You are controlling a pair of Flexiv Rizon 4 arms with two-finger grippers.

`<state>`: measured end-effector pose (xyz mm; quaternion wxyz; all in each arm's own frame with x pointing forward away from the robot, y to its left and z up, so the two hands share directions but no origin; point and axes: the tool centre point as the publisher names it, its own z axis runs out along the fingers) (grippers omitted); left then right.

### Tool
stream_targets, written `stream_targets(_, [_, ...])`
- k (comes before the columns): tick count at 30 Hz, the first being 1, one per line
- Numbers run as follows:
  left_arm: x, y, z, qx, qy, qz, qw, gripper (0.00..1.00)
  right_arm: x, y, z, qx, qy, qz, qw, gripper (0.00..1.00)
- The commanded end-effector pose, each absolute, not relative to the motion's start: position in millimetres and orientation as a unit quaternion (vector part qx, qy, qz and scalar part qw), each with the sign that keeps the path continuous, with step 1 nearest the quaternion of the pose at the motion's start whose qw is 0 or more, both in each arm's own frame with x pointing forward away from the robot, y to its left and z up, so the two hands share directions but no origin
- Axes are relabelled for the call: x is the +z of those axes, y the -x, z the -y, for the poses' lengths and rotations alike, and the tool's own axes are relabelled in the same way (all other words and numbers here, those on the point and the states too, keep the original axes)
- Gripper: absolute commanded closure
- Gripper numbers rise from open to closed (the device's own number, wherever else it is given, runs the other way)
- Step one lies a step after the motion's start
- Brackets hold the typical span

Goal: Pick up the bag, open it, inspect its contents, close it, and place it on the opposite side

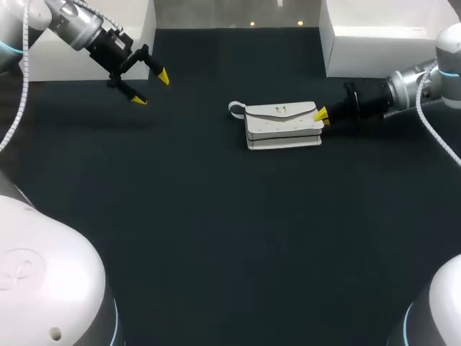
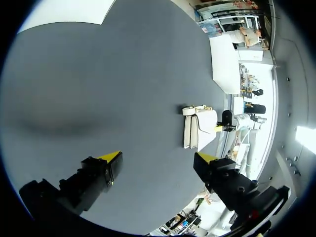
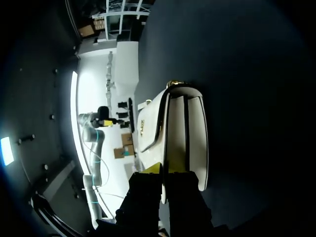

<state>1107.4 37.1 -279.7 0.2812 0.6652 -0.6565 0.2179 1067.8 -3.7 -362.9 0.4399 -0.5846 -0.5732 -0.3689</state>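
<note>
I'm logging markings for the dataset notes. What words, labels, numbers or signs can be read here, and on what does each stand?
No text can be read in any view.
On the white handbag: no print shows; the gold clasp on its flap is too small to make out any letters.
On the robot base at the near left: a faint embossed mark, too dim to read.

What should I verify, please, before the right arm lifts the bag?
1. Bag resting on the table, flap closed: ok.
2. Right end effector at the bag's end: ok.
3. Its grip on the bag secure: cannot tell.
4. Left end effector open, well apart from the bag: ok.
5. Strap loop free of both arms: ok.
</note>
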Motion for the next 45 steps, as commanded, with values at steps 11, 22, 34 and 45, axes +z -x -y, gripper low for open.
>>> stream_targets(11, [-247,-1110,-83,0.155,-0.656,0.721,0.162,0.0,-362,-1083,114,-0.366,0.614,0.57,0.405,1.0])
stream_targets(22, [-248,-1099,-102,0.09,-0.644,0.757,0.064,0.0,-361,-1098,173,-0.348,0.625,0.583,0.385,1.0])
stream_targets(34, [-246,-1099,-123,0.078,-0.648,0.757,0.034,0.0,-363,-1123,228,-0.358,0.637,0.565,0.383,1.0])
stream_targets(45, [-243,-1098,-134,0.075,-0.66,0.747,0.015,0.0,-363,-1123,228,-0.358,0.637,0.565,0.383,1.0])
